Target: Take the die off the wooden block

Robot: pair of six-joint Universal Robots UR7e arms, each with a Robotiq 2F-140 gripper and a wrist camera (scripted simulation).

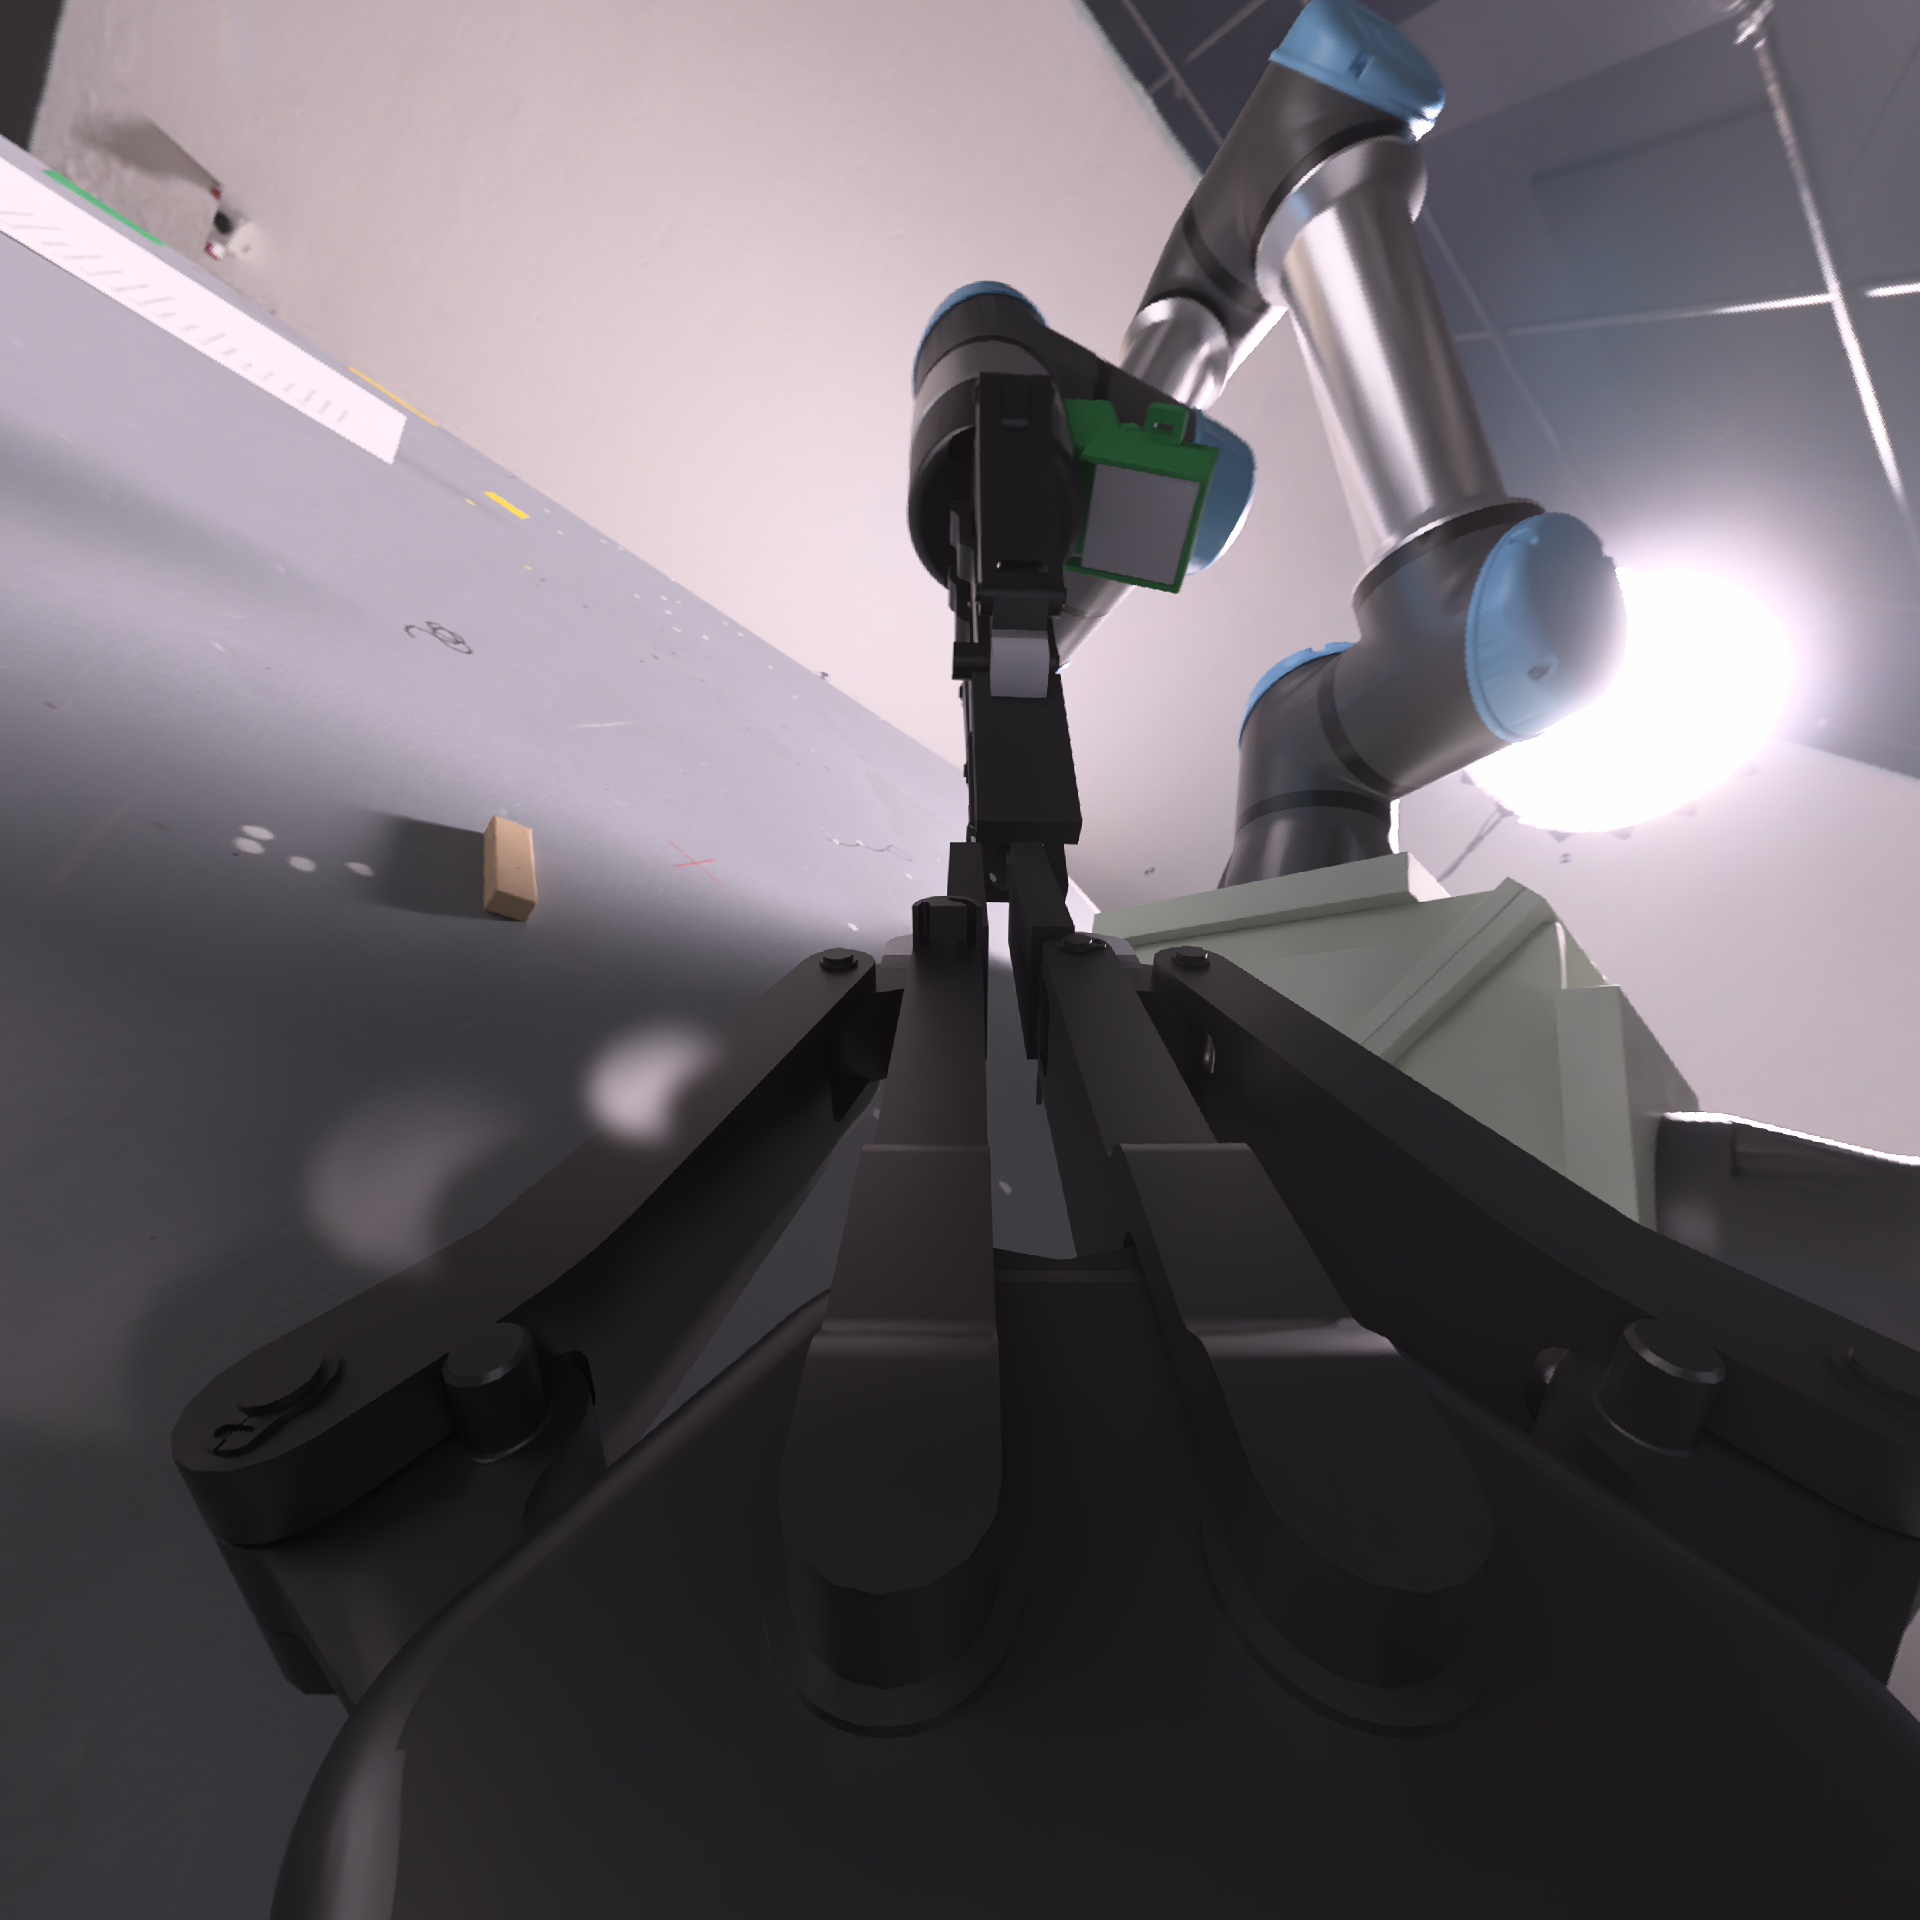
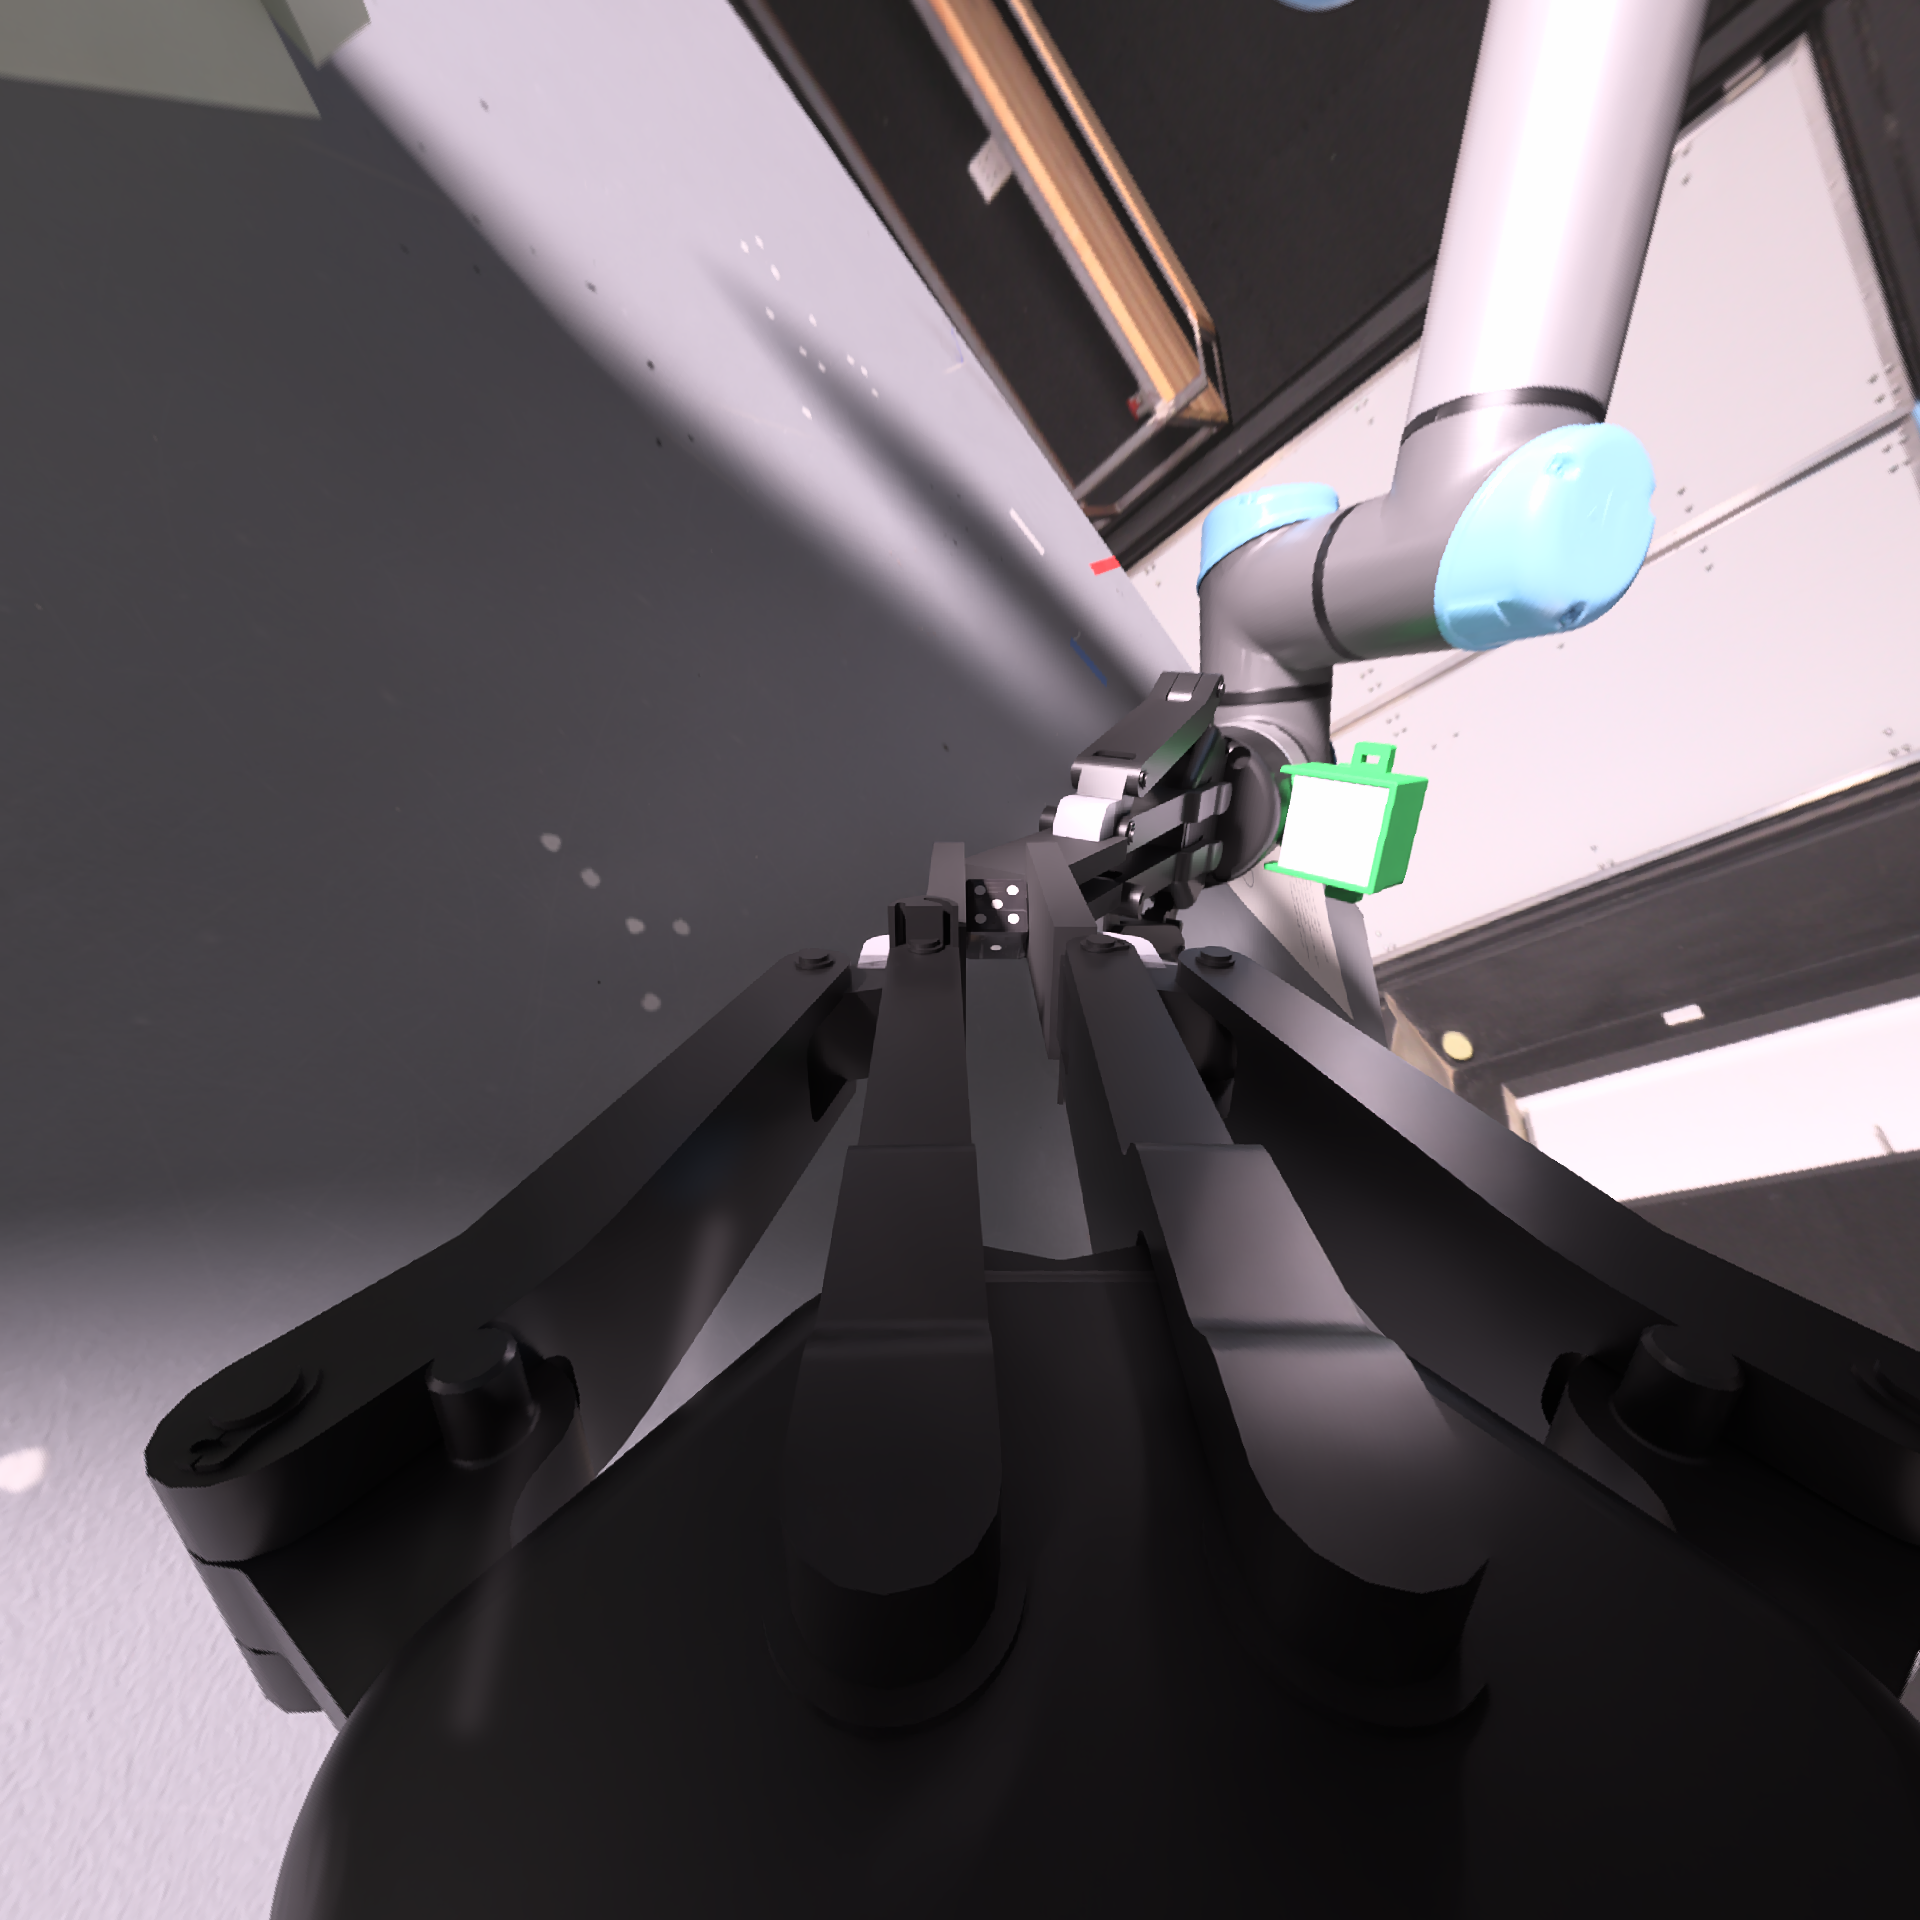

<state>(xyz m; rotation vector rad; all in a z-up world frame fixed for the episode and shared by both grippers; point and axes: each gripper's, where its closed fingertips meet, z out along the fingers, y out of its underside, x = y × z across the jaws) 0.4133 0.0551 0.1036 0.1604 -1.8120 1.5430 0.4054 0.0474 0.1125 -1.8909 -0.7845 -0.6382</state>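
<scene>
My right jaws clamp the small, rigid, probably light die (image 2: pixel 995 906) on opposite flat faces; my left jaws rest together, empty.

I see a grey tabletop (image 1: pixel 312 623) with a white ruled strip (image 1: pixel 208 301) along its far edge, a pale green box (image 1: pixel 1455 997) beside it.

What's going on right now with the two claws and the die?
Right gripper shut on the black die, held off the table. Left gripper closed, empty as far as shows. Wooden block alone on the table. Nothing in the way.
</scene>
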